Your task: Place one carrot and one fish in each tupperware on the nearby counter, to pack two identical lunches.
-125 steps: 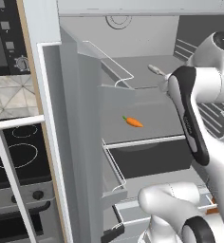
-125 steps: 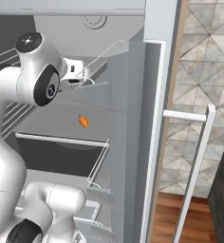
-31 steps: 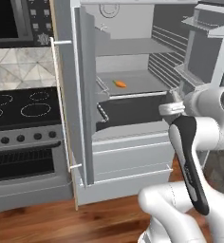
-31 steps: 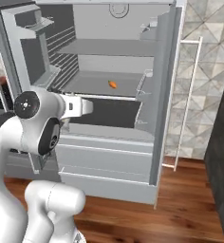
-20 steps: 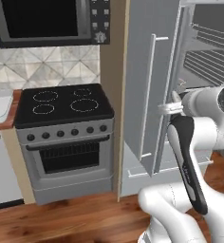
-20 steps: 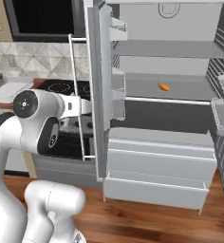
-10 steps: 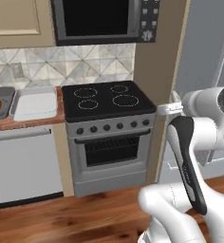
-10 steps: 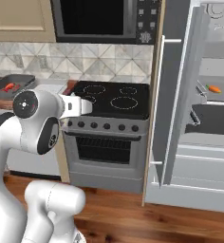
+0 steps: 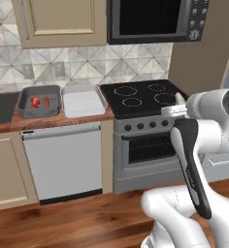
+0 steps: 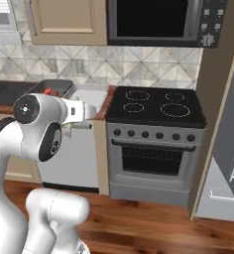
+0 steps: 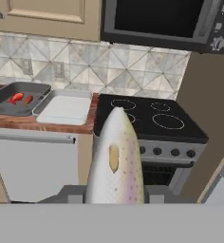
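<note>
Base swung from fridge to stove, silver fish (image 11: 116, 161) pointing away from tool

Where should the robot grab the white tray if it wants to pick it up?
Best by a long side wall of the light tupperware, coming straight down from above. It lies flat and open-topped on the counter, with thin raised rims that suit a pinch.

Ahead of the gripper (image 11: 115, 197) and to its left in the hand view, the reddish-brown counter (image 9: 63, 119) carries two tupperware trays side by side, touching or nearly so; the light grey-white tray (image 9: 83, 100) lies nearer the gripper, next to the black stovetop (image 9: 143, 96); the dark grey tray (image 9: 39, 100) lies farther left.
</note>
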Controlling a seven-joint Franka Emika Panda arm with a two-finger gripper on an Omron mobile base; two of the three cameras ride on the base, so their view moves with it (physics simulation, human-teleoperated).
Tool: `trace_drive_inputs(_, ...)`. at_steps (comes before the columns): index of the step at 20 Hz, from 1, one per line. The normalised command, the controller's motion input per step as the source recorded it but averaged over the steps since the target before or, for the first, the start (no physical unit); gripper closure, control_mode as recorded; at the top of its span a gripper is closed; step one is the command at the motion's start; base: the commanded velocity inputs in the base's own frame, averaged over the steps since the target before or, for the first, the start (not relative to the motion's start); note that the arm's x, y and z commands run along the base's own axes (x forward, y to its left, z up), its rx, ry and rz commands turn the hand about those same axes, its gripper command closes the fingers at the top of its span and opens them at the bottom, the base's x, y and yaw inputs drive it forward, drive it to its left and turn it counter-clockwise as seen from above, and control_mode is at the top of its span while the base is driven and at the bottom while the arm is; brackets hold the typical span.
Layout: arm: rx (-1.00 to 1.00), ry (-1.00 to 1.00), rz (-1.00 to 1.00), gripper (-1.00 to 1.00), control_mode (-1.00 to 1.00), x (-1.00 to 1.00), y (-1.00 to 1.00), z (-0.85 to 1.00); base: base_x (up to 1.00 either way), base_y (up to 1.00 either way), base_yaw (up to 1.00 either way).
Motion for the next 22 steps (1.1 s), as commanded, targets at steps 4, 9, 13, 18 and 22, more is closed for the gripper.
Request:
trace_drive_inputs(4,0.0,0.0,0.0,1.0,1.0,0.0,0.0,0.0,0.73,0.78,0.0)
trace_drive_inputs(9,0.0,0.0,0.0,1.0,1.0,0.0,0.0,0.0,1.0,0.52,0.0)
trace_drive_inputs(13,0.0,0.0,0.0,1.0,1.0,0.0,0.0,0.0,0.98,0.49,0.0)
trace_drive_inputs(18,0.0,0.0,0.0,1.0,1.0,0.0,0.0,0.0,0.72,0.47,-0.01)
trace_drive_inputs(22,0.0,0.0,0.0,1.0,1.0,0.0,0.0,0.0,0.54,0.39,-0.03)
